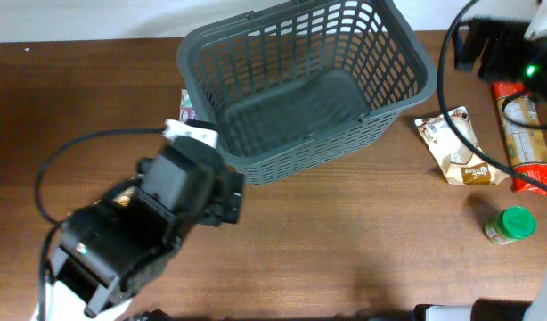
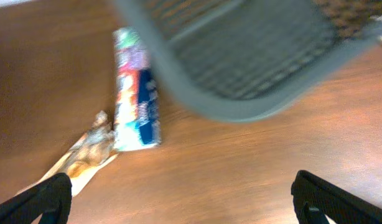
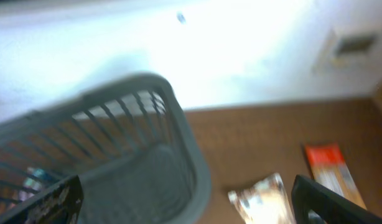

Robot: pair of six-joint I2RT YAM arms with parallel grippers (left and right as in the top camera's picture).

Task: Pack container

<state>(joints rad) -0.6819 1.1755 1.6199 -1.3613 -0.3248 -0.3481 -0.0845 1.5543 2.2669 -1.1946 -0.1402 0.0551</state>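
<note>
Blocking packets (image 2: 136, 99) by basket (image 1: 291, 159) is L arm (image 1: 140, 232) (L tool (image 2: 181, 199), R tool (image 3: 185, 200) released).

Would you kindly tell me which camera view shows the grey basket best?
The overhead view: the basket appears whole and sharp. The left wrist view catches only a blurred corner; the right wrist view one blurred end.

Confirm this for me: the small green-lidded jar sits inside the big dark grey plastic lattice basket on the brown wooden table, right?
No. The small green-lidded jar stands on the brown wooden table, outside the big dark grey plastic lattice basket; the overhead view shows it.
</note>
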